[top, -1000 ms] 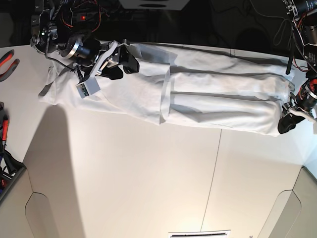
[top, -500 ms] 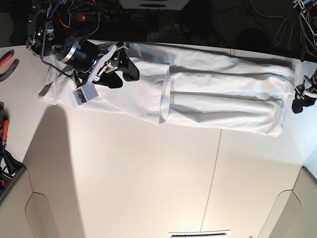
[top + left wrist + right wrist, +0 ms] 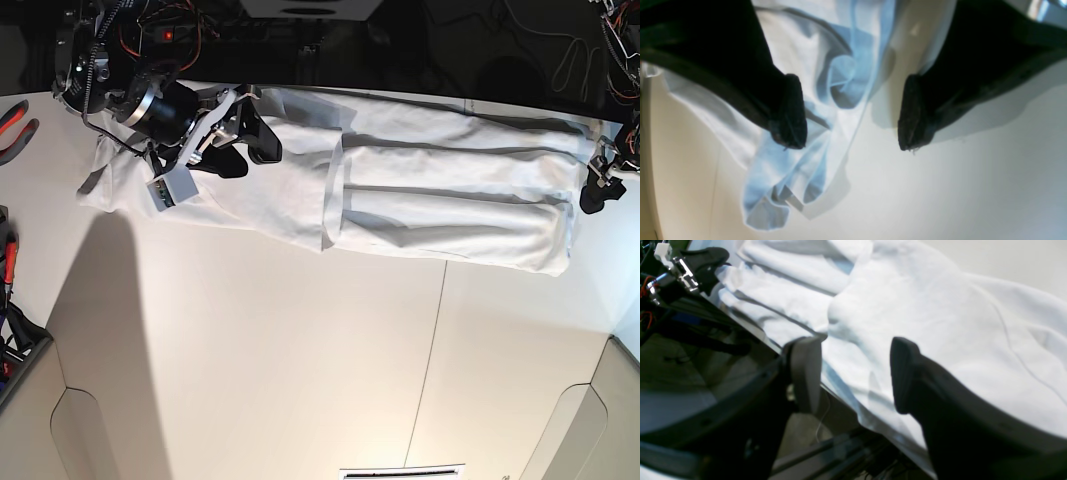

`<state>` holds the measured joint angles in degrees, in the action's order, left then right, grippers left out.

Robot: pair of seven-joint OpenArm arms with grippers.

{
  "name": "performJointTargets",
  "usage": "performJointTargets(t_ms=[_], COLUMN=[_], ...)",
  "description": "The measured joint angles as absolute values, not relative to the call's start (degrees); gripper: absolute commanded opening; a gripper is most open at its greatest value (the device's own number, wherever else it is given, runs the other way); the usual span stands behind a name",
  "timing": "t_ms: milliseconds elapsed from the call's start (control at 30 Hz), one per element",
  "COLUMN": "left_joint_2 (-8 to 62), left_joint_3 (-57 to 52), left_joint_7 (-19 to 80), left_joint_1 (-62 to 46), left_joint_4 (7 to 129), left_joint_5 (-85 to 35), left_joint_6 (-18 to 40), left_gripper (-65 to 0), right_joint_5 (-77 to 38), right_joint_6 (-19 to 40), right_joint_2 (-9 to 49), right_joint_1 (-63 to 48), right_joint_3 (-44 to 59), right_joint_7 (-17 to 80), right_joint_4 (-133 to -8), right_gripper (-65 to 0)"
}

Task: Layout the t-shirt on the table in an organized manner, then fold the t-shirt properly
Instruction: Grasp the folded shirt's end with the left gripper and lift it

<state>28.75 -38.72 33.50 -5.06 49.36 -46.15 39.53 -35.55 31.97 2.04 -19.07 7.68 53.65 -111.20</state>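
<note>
The t-shirt lies stretched in a long folded band across the far side of the table, running nearly from one end to the other, with lengthwise folds stacked along it and a hem edge crossing near the middle. The thin dark seam of the table runs out from under the cloth toward the near edge.

Over at the left claw, at the shirt's end on the base view's right: it sits just off the fabric's edge, and the wrist view shows its dark fingers spread wide with nothing between them. A crumpled corner of the shirt lies on the table below, one finger over it, the other over bare table.

Now the right claw, over the opposite end of the shirt. Its wrist view shows the fingers parted, hanging above wrinkled white cloth near the table's far edge, gripping nothing.
</note>
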Motion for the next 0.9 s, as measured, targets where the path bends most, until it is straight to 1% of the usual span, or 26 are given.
performJointTargets(t_ms=[233,500,667,700,733,767,833,867,900], left_joint_2=[28.9,29.4,29.4,29.4,29.4,29.4,29.3,29.2,29.0], left_joint_3=[-37.2,-26.2,-25.6,-25.6,-25.6,-25.6,-25.6,-25.5,-25.7], left_joint_7=[36.8,35.8,35.8,35.8,35.8,36.0,37.1,37.8,37.8], left_joint_1=[-5.1,-4.4,-4.1,-4.1,-4.1,-4.1,-4.3,-4.4,-4.8], left_joint_4=[49.4,49.6,49.7,49.7,49.7,49.7,49.7,49.7,49.7], left_joint_5=[-49.5,-52.4,-52.5,-52.5,-52.8,-53.1,-53.7,-54.3,-56.2], left_joint_6=[39.6,40.6,40.6,40.6,40.6,40.6,39.8,39.8,39.8], left_gripper=[-18.5,-18.5,-18.7,-19.9,-24.1,-32.1,-56.6,-65.0,-65.0], right_joint_5=[-35.6,-35.6,-35.5,-35.5,-35.5,-35.5,-35.5,-35.5,-35.5], right_joint_6=[32.0,32.0,31.9,31.9,32.0,32.0,32.0,31.9,31.9], right_joint_2=[2.0,2.0,2.1,2.1,2.0,2.1,2.1,2.1,2.0], right_joint_1=[-19.0,-19.0,-19.0,-19.0,-19.0,-19.0,-19.0,-19.1,-19.0], right_joint_3=[7.7,7.7,7.7,7.7,7.7,7.7,7.7,7.7,7.7], right_joint_7=[53.6,53.6,53.6,53.6,53.6,53.6,53.6,53.2,52.4], right_joint_4=[-111.2,-111.2,-111.2,-111.2,-111.2,-111.2,-111.2,-111.2,-111.2], right_gripper=[-32.5,-32.5,-32.5,-32.5,-32.5,-32.5,-32.7,-32.7,-32.7])
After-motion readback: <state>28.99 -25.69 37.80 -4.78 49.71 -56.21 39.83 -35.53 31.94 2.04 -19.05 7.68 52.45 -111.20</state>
